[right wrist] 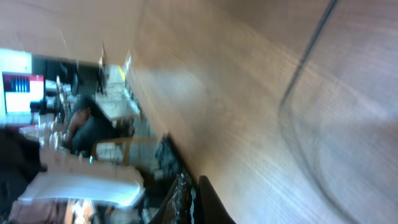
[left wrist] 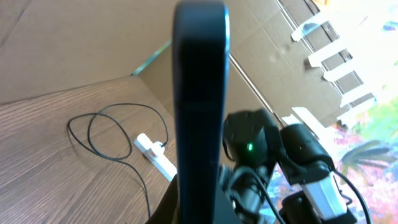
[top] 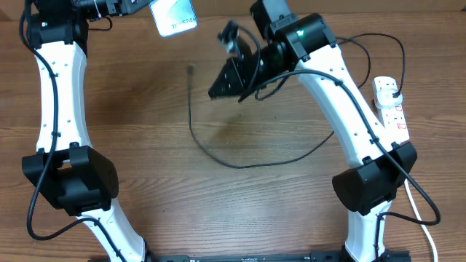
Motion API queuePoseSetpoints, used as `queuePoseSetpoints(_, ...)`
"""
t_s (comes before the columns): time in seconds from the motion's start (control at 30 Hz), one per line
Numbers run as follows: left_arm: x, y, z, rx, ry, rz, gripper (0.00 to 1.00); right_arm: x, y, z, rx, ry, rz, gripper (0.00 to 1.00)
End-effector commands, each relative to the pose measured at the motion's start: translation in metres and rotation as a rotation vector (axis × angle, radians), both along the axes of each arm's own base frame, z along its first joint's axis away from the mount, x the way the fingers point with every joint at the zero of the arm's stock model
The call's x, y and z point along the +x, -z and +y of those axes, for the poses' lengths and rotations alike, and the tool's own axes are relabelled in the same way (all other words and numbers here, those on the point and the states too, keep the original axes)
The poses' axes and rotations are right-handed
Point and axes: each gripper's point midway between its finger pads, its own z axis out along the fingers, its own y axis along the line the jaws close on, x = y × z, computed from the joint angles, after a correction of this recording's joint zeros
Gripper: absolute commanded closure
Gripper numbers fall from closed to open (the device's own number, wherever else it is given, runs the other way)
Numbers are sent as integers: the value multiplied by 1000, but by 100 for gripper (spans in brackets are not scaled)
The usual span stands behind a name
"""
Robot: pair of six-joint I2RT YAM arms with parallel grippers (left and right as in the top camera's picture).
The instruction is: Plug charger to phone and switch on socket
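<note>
You have the phone [top: 175, 16] lifted off the table [top: 145, 182] in the left claw [top: 142, 6], which is closed on its edge. In the left wrist view it stands edge-on, right in front of the cam. The right claw [top: 220, 87] is closed too, and I think on nothing. The charger [top: 191, 102] lies loose on the table, its connector tip [top: 191, 70] near the right claw on the side toward the left arm, not touching it. From there the cable curves under the right arm and away to the socket [top: 391, 109], which is well apart from both claws, out past the right arm. A white plug [top: 393, 92] seems to sit in it already. So approx. one step is done: phone picked up. Left to do: take the tip, plug it into the phone, then press the switch. Whether it is on now I can't tell, too small.
</note>
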Motion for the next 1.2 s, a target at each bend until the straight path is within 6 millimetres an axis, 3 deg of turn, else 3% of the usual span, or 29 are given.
queuePoseSetpoints(0.0, 2, -11, 8, 9, -45, -27, 96, -25, 24, 4, -44, -129, -20, 96)
queuePoseSetpoints(0.1, 2, -11, 13, 9, -54, -25, 96, -36, 65, 6, -107, -137, 52, 96)
queuePoseSetpoints(0.13, 3, -11, 14, 9, -58, -25, 96, -34, 81, 7, -135, -112, 75, 96)
queuePoseSetpoints(0.17, 5, -11, 18, 10, -74, -24, 96, -19, 112, -3, -257, 9, 92, 91)
queuePoseSetpoints(0.2, 6, -10, 21, 11, -86, -22, 96, -9, 130, -13, -352, 104, 97, 83)
queuePoseSetpoints(0.23, 8, -10, 24, 12, -97, -19, 96, 5, 157, -37, -521, 260, 92, 61)
queuePoseSetpoints(0.27, 8, -10, 26, 11, -102, -17, 96, 9, 167, -49, -589, 307, 80, 51)
queuePoseSetpoints(0.3, 8, -10, 28, 10, -106, -11, 96, 10, 179, -63, -665, 329, 59, 26)
queuePoseSetpoints(0.37, 9, -7, 30, 7, -113, 9, 96, 0, 199, -75, -730, 288, 44, 7)
queuePoseSetpoints(0.57, 8, -7, 30, 7, -113, 10, 96, -47, 246, -62, -825, 63, -63, 8)
queuePoseSetpoints(0.7, 8, -6, 30, 5, -112, 21, 96, -67, 255, -55, -926, 15, -146, 15)
queuePoseSetpoints(0.97, 7, -5, 30, 4, -108, 28, 96, -50, 257, -54, -928, 35, -221, 28)
queuePoseSetpoints(1.03, 7, -6, 30, 3, -105, 27, 96, -62, 260, -48, -867, -48, -180, 36)
queuePoseSetpoints(1.17, 6, -6, 30, 2, -102, 27, 96, -77, 273, -55, -870, -78, -135, 41)
